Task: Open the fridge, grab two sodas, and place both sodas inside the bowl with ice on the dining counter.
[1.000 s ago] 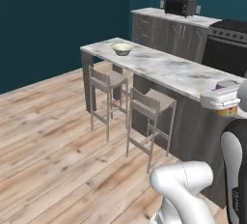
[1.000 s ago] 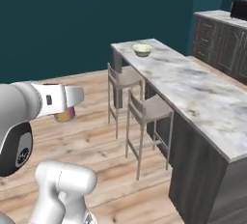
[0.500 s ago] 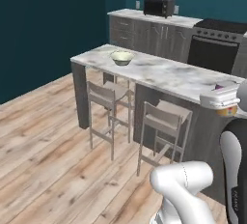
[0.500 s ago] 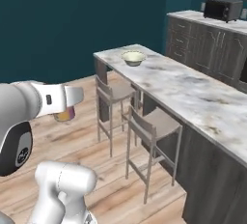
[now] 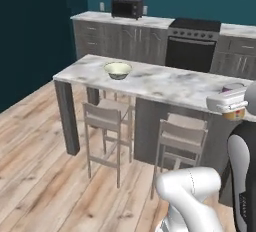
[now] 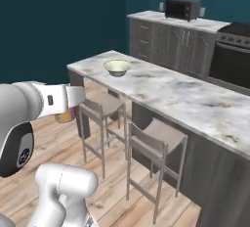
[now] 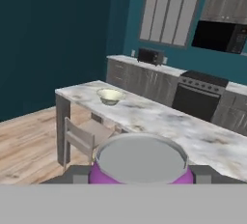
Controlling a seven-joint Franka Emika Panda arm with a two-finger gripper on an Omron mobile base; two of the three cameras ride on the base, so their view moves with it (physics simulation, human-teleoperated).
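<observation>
Hand view: unlabelled purple can [image 7: 140, 162] top

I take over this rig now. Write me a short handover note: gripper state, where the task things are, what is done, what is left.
Gripper: shut on the purple soda can, carried in the air short of the counter.
Bowl: on the dining counter, near its far left end, with no can in it.
Done: one soda is in hand and the base faces the counter, stools between.
Left: put this can in the bowl, then fetch the second soda and place it there as well.
</observation>
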